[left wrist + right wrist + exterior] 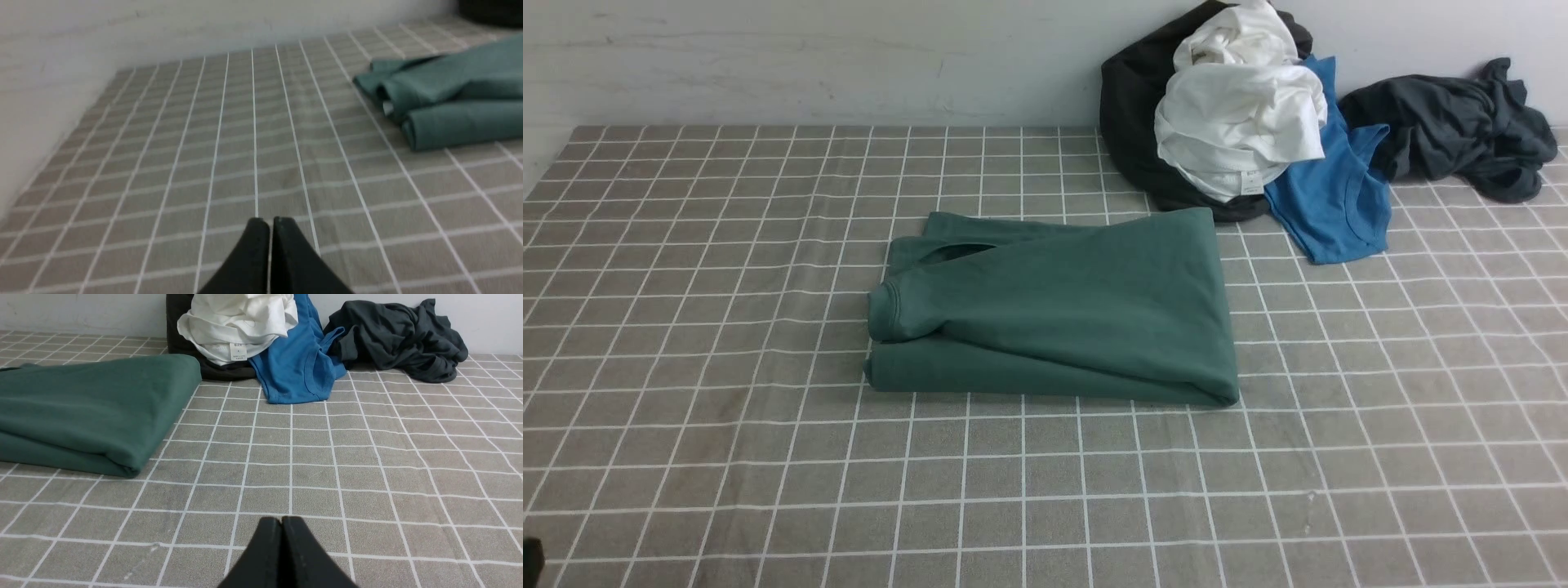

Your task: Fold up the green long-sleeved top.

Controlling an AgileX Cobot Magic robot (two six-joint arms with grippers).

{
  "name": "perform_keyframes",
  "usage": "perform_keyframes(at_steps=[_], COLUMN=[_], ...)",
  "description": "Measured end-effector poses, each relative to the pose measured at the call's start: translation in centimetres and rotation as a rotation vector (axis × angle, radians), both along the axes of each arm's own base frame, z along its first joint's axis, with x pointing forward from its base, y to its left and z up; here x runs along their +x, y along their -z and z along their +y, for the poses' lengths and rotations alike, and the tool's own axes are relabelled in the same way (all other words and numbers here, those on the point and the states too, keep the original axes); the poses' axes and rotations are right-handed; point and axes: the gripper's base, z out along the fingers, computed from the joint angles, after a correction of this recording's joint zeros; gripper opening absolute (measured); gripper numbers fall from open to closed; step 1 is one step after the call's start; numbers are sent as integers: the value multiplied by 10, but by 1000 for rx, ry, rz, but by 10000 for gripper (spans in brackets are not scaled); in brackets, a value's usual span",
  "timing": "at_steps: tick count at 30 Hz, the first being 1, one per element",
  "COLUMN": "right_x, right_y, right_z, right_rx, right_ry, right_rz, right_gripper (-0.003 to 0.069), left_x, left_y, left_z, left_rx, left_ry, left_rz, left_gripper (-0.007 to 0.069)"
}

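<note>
The green top (1062,306) lies folded into a compact bundle at the middle of the bench (686,457), its long axis running from 9 to 3 o'clock, a cuffed sleeve end showing at its 9 o'clock side. Both hands are empty and pressed together, held well above bare cloth. From the left hand (270,222) the top lies toward 2 o'clock; from the right hand (281,520) it lies toward 10 o'clock. Neither seems clearly nearer, though the wrist views make that hard to judge. The fold looks complete or nearly so. A white top (1241,122), a blue top (1327,204) and a grey garment (1454,122) are heaped at 1 o'clock, apart from the bundle.
</note>
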Motion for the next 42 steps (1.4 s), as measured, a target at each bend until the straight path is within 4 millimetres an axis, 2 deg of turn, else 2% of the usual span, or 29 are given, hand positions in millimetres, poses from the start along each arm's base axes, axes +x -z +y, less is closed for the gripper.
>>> perform_keyframes(at_steps=[3,42], right_x=[0,0], right_y=[0,0], right_z=[0,0], right_rx=[0,0], right_ry=[0,0], right_rz=[0,0], right_gripper=[-15,-15], left_x=[-1,-1], left_y=[4,4], left_z=[-1,-1], left_rx=[-14,-18], left_ry=[3,5], left_rz=[50,45], left_gripper=[-3,-3])
